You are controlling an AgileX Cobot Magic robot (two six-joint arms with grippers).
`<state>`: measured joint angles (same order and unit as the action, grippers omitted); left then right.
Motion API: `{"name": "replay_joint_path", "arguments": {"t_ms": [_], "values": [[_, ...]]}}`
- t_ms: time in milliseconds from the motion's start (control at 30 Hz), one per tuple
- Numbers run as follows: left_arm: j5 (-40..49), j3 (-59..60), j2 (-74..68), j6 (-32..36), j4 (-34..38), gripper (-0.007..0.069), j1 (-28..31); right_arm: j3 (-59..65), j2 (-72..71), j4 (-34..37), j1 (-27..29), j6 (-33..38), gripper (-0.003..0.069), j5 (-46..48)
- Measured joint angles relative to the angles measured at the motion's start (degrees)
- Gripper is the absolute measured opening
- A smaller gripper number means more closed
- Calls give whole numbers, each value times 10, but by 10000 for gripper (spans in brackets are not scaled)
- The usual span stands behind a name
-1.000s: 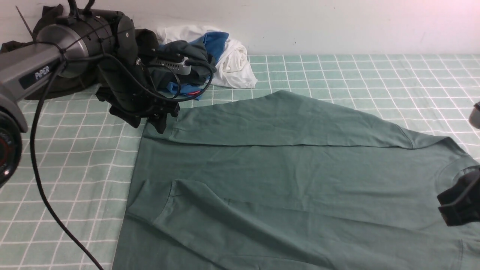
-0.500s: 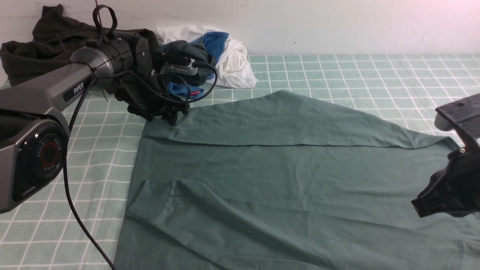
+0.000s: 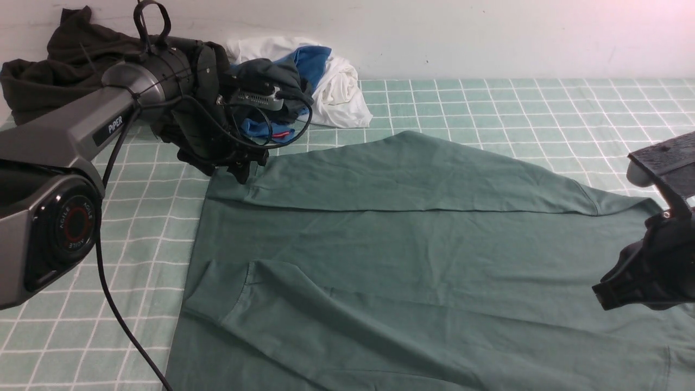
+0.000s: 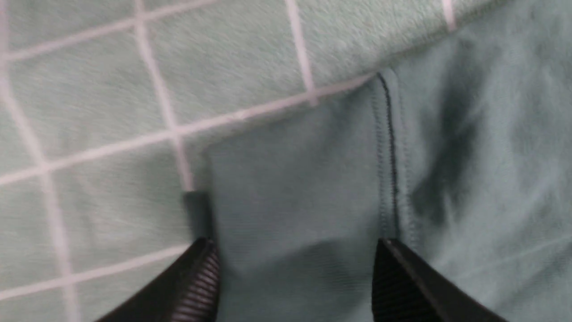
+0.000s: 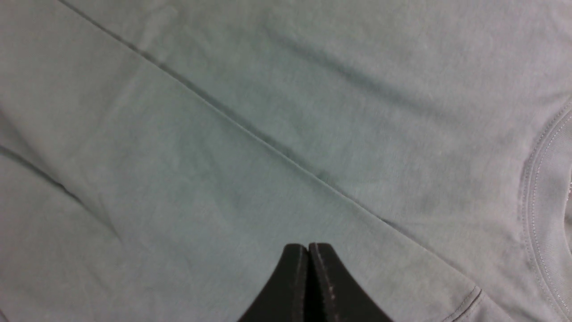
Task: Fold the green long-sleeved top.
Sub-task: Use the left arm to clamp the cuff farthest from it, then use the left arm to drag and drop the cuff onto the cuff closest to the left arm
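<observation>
Sage-green cotton fills the front view. The green long-sleeved top (image 3: pixel 412 244) lies spread flat on the desk (image 3: pixel 516 108), which is covered by a pale green checked cloth, and both sleeves are laid in over the body. The left claw (image 3: pixel 241 171) sits at the far sleeve's cuff, and the right claw (image 3: pixel 600 293) hangs over the cloth near the neck. A dark garment (image 3: pixel 43 70) and a pile of white and blue clothes (image 3: pixel 326 76) lie against the white wall (image 3: pixel 488 32).

From the left wrist, the left claw (image 4: pixel 295 273) is released, its jaws spread either side of the cuff (image 4: pixel 295 179). A good pinch probably means coming straight down and closing past the stitched seam, so both layers lift together.

From the right wrist, the right claw (image 5: pixel 308 255) is clenched on nothing, above the top (image 5: pixel 223 156) beside the ribbed collar (image 5: pixel 545 188).
</observation>
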<state>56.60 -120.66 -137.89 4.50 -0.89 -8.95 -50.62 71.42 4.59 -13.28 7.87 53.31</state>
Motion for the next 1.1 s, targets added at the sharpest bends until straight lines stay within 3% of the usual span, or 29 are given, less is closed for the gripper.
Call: {"name": "replay_joint_path", "arguments": {"t_ms": [267, 600, 967, 1100], "values": [[7, -7, -10, -1, 9, 389, 0, 0, 0, 0, 0, 0, -14, 0], [37, -26, -15, 0, 17, 46, -1, 0, 0, 0, 0, 0, -14, -1], [59, -27, 13, 4, 55, 31, -1, 0, 0, 0, 0, 7, -14, -8], [117, -26, 94, 3, 104, 31, -1, 0, 0, 0, 0, 7, -14, -13]]}}
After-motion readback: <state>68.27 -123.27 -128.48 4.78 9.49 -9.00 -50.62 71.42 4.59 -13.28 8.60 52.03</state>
